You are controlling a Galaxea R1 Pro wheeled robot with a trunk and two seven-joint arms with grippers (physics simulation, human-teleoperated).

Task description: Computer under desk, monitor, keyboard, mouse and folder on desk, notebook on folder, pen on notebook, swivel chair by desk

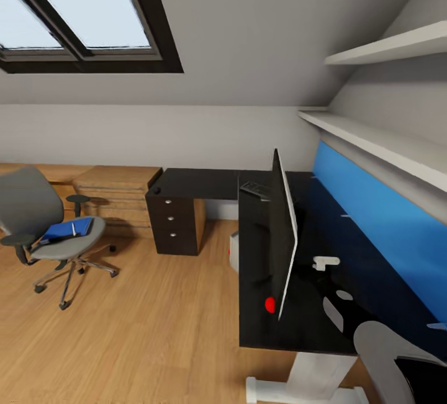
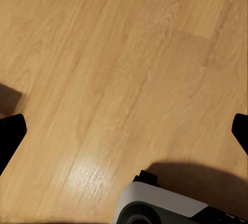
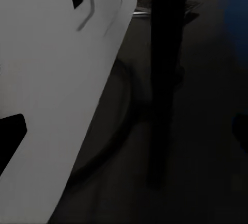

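Note:
The monitor (image 1: pixel 284 230) stands edge-on on the black desk (image 1: pixel 205 182), and the keyboard (image 1: pixel 256 188) lies beyond it near the desk's corner. The grey computer (image 1: pixel 234 252) shows under the desk. Far left, the swivel chair (image 1: pixel 37 211) stands apart from the desk with blue flat items (image 1: pixel 62 230) on its seat and a white pen (image 1: pixel 73 228) on top; I cannot tell folder from notebook. My right gripper (image 3: pixel 124 136) is open over the desk behind the monitor's grey back (image 3: pixel 51 79) and stand (image 3: pixel 165 53). My left gripper (image 2: pixel 124 131) hangs open above the floor.
A low light-wood cabinet (image 1: pixel 118 196) stands beside the desk's drawer unit (image 1: pixel 175 224). White shelves (image 1: pixel 379 140) run over the blue back panel (image 1: pixel 379 218). A small white part of my right arm shows over the desk behind the monitor. Wood floor (image 1: pixel 155 323) lies between chair and desk.

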